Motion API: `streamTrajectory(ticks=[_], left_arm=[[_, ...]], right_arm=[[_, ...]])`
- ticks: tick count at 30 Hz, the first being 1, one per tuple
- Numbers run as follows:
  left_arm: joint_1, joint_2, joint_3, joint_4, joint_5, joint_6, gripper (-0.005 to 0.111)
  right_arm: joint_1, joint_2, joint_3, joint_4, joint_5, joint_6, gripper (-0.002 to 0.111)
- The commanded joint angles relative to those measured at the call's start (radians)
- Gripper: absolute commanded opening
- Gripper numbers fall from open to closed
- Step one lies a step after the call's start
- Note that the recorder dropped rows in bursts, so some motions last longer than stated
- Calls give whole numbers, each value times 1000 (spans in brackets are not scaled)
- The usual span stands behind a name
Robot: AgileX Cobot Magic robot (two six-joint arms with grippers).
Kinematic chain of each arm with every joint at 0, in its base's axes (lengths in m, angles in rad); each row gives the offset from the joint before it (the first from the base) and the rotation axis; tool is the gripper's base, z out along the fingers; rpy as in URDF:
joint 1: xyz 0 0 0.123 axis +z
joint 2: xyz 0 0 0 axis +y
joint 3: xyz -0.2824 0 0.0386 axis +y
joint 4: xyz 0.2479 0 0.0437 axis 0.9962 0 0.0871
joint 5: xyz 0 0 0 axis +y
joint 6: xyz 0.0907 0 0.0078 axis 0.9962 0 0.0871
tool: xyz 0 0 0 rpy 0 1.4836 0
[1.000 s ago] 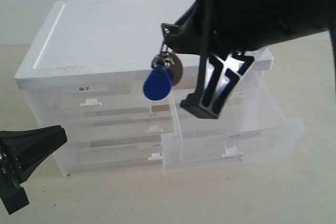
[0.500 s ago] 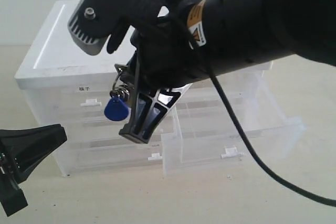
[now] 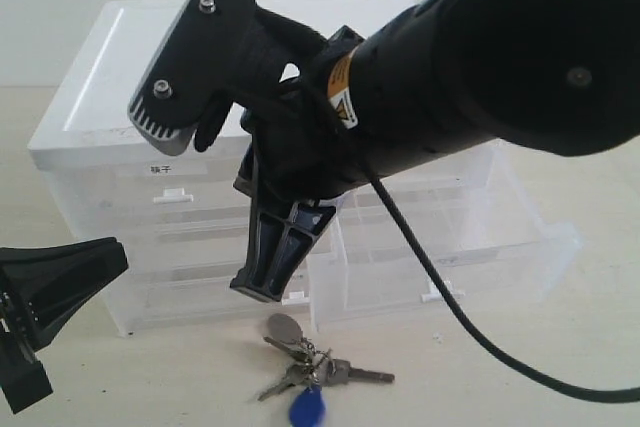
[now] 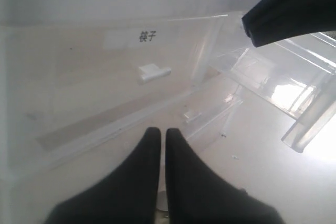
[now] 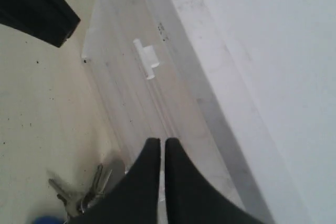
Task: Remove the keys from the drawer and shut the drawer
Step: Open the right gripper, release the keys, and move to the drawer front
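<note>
The keys (image 3: pixel 310 372) lie on the tabletop in front of the cabinet: silver keys, a round grey tag and a blue fob (image 3: pixel 307 409), touched by nothing. My right gripper (image 3: pixel 262 289) hangs just above and left of them, shut and empty. The right wrist view shows its fingertips (image 5: pixel 149 145) almost together, with the keys (image 5: pixel 86 192) beside them. The frosted drawer (image 3: pixel 450 247) stands pulled out at the cabinet's right, and its white tab handle (image 3: pixel 440 292) faces the front. My left gripper (image 3: pixel 108 259) sits low at the left, shut (image 4: pixel 159 132), away from everything.
The white-topped translucent cabinet (image 3: pixel 90 142) holds further shut drawers. The labelled half-width drawer (image 4: pixel 147 36) sits to the left of the open one (image 4: pixel 273 72). My right arm (image 3: pixel 480 77) crosses in front of much of the cabinet.
The keys hung from my right gripper as it swung left and down; now they lie on the table, let go. The left gripper has not moved.
</note>
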Motion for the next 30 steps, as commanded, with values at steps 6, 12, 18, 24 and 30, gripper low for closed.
streamTrajectory(ticks=[6,12,18,24,30], left_arm=[[2,-9,3,13,-11,-6,5],[2,-9,3,29,-11,-6,5],[-2,-9,-8,124,-11,-55,5],[-27,-9,-58,286,-11,-115,5],[-241,-9,-64,225,-11,-47,5]], right_arm=[[0,-54,0,-2,-12,-6,0],[0,-180,0,-2,7,-6,0],[0,-319,0,-2,17,6,0],[0,-400,0,-2,123,19,0],[0,-411,12,-7,265,16,0]])
